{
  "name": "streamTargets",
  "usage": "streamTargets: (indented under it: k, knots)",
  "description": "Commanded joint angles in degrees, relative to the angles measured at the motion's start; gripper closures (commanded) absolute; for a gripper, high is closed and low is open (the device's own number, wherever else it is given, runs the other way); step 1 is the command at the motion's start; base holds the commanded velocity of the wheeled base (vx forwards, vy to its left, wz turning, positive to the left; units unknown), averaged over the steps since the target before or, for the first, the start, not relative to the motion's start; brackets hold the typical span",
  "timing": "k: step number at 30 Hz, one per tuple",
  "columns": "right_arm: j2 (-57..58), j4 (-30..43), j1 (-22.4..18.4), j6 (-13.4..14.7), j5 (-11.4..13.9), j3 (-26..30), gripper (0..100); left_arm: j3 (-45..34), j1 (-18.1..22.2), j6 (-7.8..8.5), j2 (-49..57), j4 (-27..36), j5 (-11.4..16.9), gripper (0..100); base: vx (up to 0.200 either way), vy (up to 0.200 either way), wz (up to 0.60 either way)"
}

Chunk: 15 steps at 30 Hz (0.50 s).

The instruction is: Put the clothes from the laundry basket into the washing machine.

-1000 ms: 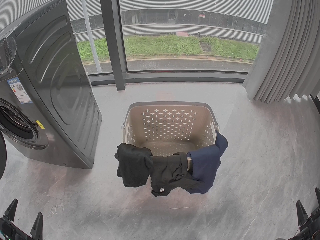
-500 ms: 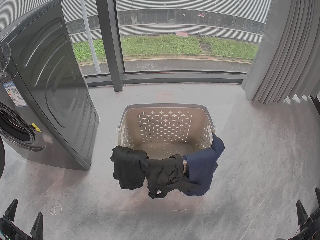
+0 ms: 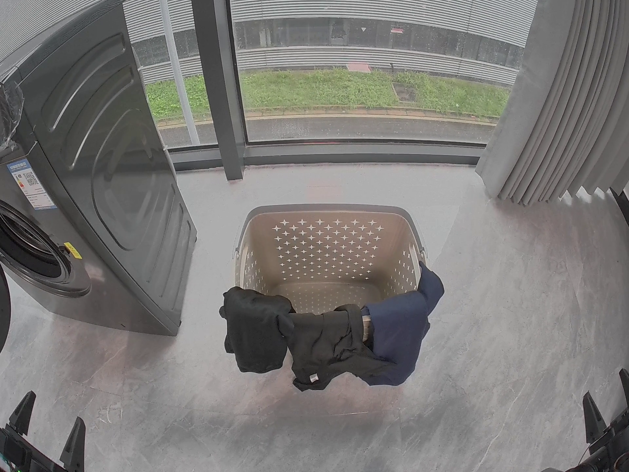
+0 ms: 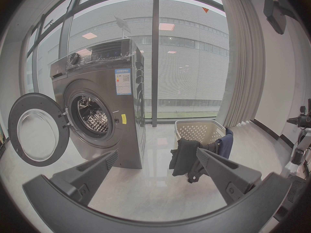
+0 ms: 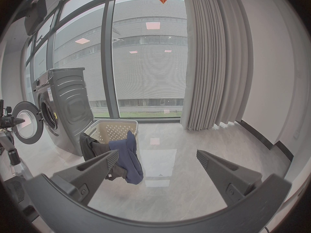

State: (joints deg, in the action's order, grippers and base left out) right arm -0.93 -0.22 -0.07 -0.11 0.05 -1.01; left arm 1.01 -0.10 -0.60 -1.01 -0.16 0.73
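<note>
Seemingly the task stood at its start. Washer (image 3: 105, 165) stood at 10 o'clock in the head view, its door (image 4: 37, 130) swung wide and the drum (image 4: 91, 115) exposed. Basket (image 3: 331, 240) sat on the floor (image 3: 517, 309) at 12 o'clock, near the washer but not touching it. 3 clothes hung over its 6 o'clock edge. A black top (image 3: 252, 329) hung toward 7, a black piece (image 3: 324, 352) touched it in the middle, and a navy piece (image 3: 403, 335) hung toward 5, overlapping the middle one. Left gripper (image 3: 54, 409) sat low at 7 o'clock and right gripper (image 3: 604, 386) low at 5 o'clock. Both had fingers spread wide, held nothing, and were well apart from the clothes.

The step in hand looked like the 1st reach. It would go best with 1 piece at a time, starting at an outer end; the black top lay nearest the left gripper and the washer. A pinch on the cloth bunched at the edge would serve better than one on the loose hem. A straight lift until the hem cleared would keep the basket from tipping and the neighbour from dragging along.

The basket's long axis ran 9 to 3, mouth up. The row of clothes ran the same way, each piece hanging lengthwise down the outer wall. The washer's mouth faced about 8 o'clock, away from the basket.
</note>
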Motion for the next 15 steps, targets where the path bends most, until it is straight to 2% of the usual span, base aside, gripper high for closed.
streamTargets:
  k: [1,15]
  knots:
    - [0.9,0.0,0.0,0.0,0.0,1.0,0,-1.0,0.0,-0.02,1.0,0.0,0.0,0,0.0,0.0,0.0]
    - [0.9,-1.4,-0.1,0.3,0.0,0.0,0,-1.0,0.0,-0.02,1.0,0.0,0.0,0,0.0,0.0,0.0]
